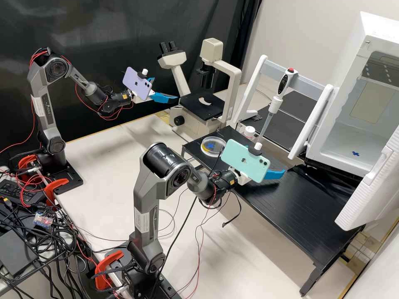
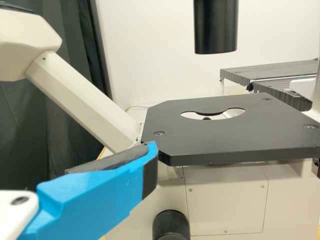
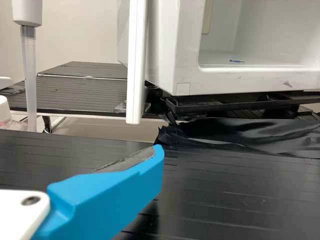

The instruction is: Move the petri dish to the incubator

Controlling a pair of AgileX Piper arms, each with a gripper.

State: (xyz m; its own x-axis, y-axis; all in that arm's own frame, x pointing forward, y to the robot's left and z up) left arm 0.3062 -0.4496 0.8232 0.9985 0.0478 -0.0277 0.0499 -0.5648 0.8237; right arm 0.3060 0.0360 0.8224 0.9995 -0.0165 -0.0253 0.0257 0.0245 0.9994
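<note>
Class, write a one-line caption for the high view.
Two robot arms, a microscope, an incubator with its door open, and a petri dish on a black stand.

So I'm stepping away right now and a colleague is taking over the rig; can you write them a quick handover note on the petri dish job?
Left gripper: open and empty, held up near the microscope.
Right gripper: open and empty, over the black platform, on the incubator's side of the dish.
Petri dish: on the platform, at its end nearer the microscope.
Incubator: standing open, with a blue mark on its floor.
Done: the way in is open; the dish is not yet gripped.
Left: grip the dish, carry it over and set it down inside.
</note>
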